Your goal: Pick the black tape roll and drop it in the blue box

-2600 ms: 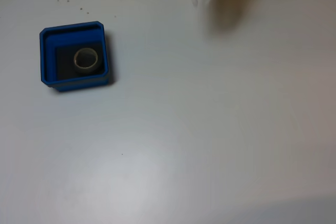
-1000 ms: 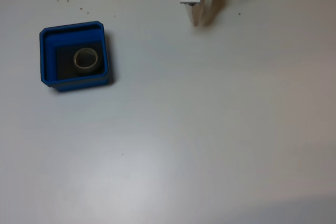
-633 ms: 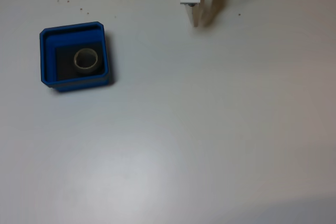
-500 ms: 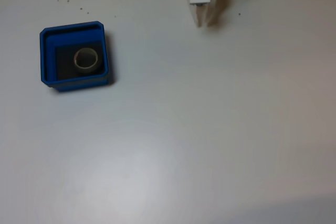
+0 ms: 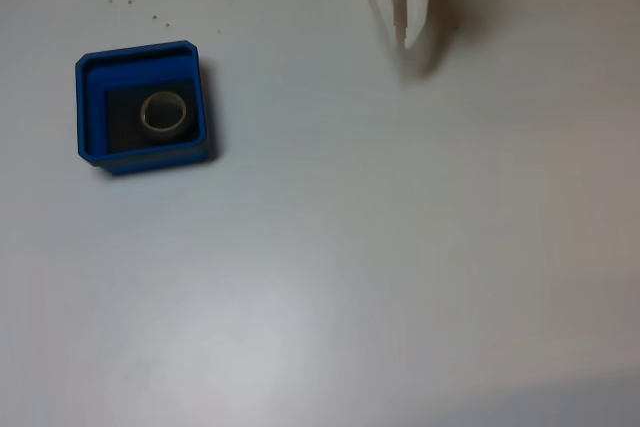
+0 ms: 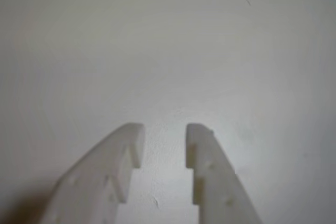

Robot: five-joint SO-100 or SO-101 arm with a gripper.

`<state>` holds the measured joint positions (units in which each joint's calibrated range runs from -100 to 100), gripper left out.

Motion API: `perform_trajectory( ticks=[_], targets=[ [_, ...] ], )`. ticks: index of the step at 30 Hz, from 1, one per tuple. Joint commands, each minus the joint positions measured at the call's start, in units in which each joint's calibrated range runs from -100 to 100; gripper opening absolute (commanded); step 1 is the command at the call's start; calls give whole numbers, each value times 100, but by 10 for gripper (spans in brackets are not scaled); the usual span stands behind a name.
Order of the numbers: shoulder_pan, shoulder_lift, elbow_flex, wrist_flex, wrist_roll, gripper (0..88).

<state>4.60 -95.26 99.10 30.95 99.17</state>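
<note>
Shifted right and lower along the desk's (image 5: 400,247) top edge: hand (image 5: 408,45), narrowly parted, holding nothing. Black tape roll (image 5: 164,113) already inside blue box (image 5: 88,107); task apparently finished.

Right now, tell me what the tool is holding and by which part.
Nothing. The tool is open with bare table between its fingers; the tape roll lies in the blue box.

In the fixed view the white worktop (image 5: 380,247) lies bare across its middle, right and lower parts. The blue box (image 5: 142,107) at the left, with the tape roll (image 5: 164,113) on its floor, is the sole obstacle, well apart from the gripper (image 5: 405,32) at the top edge. In the wrist view the jaws stand slightly parted over bare worktop (image 6: 168,51).
</note>
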Motion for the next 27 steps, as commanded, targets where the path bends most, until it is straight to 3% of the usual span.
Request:
perform_trajectory(
  ticks=[1, 9, 18, 27],
  targets=[
    [-6, -399, 90, -216, 31, 14],
    [-6, -399, 90, -290, 31, 14],
    [-6, -407, 90, -1519, -30, 14],
    [-6, -407, 90, -1610, -48, 14]
  ],
)
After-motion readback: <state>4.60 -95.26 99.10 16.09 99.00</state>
